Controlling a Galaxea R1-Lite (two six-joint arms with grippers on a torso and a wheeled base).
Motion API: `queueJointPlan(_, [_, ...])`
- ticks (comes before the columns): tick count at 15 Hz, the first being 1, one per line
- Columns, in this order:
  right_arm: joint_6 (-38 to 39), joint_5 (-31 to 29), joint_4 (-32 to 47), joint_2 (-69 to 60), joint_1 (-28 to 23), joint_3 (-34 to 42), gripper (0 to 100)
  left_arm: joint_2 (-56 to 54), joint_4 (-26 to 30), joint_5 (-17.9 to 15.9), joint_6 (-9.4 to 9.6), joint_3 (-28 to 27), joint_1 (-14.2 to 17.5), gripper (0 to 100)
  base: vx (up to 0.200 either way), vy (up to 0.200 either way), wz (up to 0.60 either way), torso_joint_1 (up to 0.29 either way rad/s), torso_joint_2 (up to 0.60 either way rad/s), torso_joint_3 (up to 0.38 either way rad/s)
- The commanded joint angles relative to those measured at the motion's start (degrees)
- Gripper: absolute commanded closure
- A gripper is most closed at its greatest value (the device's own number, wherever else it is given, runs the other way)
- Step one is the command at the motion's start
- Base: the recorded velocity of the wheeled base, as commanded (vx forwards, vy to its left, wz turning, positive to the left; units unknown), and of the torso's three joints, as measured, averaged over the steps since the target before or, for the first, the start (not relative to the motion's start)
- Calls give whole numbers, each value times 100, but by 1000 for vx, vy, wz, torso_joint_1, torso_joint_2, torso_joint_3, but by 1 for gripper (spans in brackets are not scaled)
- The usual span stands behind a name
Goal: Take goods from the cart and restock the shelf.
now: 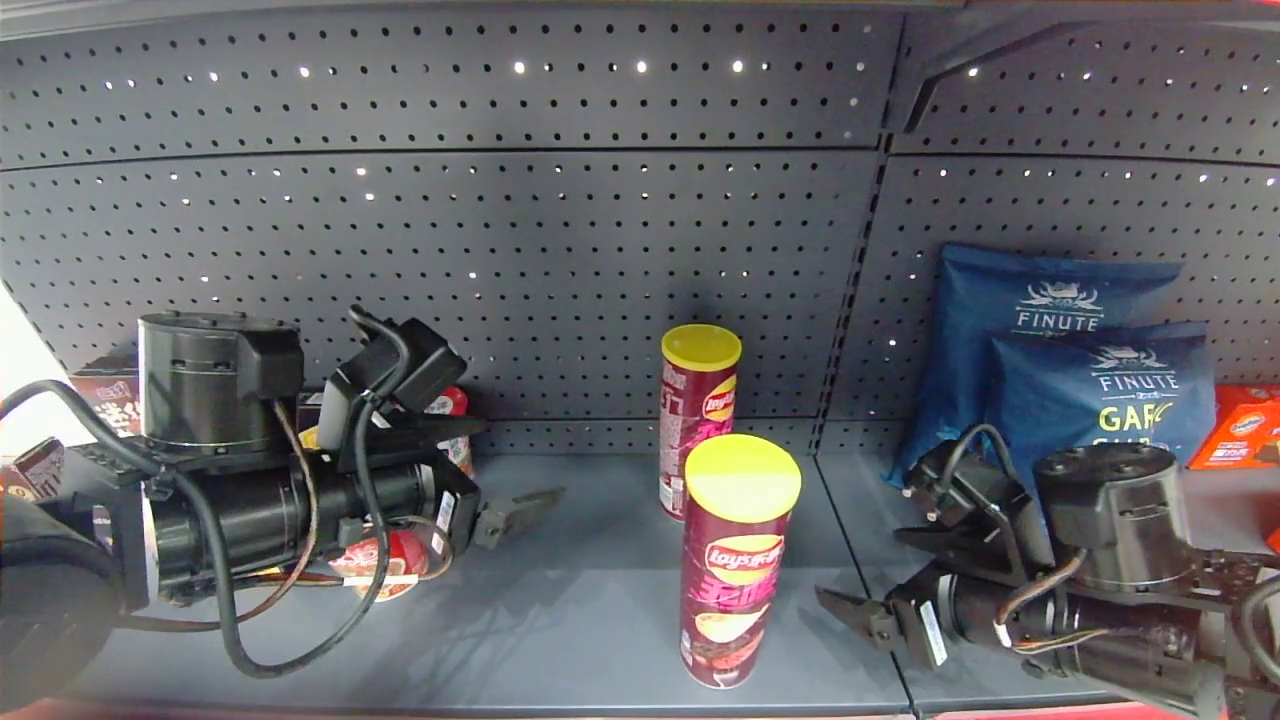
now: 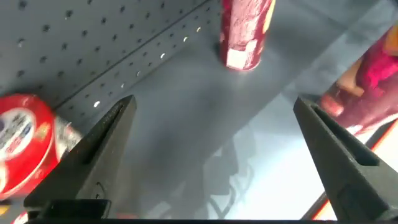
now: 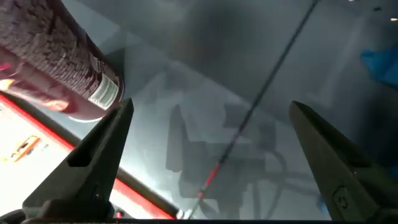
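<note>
Front chip can stands upright near the shelf edge, rear chip can behind, between the spread, empty left gripper and right gripper; either swinging sideways could topple it.

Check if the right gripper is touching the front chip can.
Apart. The head view shows a strip of bare shelf between the right gripper, its jaws open, and the front chip can, which stands outside them.

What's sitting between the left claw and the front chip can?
Nothing: in the head view, bare shelf runs from the left gripper to the front chip can.
</note>
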Motion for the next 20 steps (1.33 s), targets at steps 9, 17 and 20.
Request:
queueJointPlan(9, [1,-8,-76,844,345,-467,0,-29,-12,12,125,-14,119,0,0,0,0,0,0,0])
queueJointPlan(17, [1,-17,-94,1090,468,-704,0,-29,-12,12,125,-6,119,0,0,0,0,0,0,0])
queueJointPlan(20, [1,-8,-94,1090,468,-704,0,-20,-12,3,133,-6,119,0,0,0,0,0,0,0])
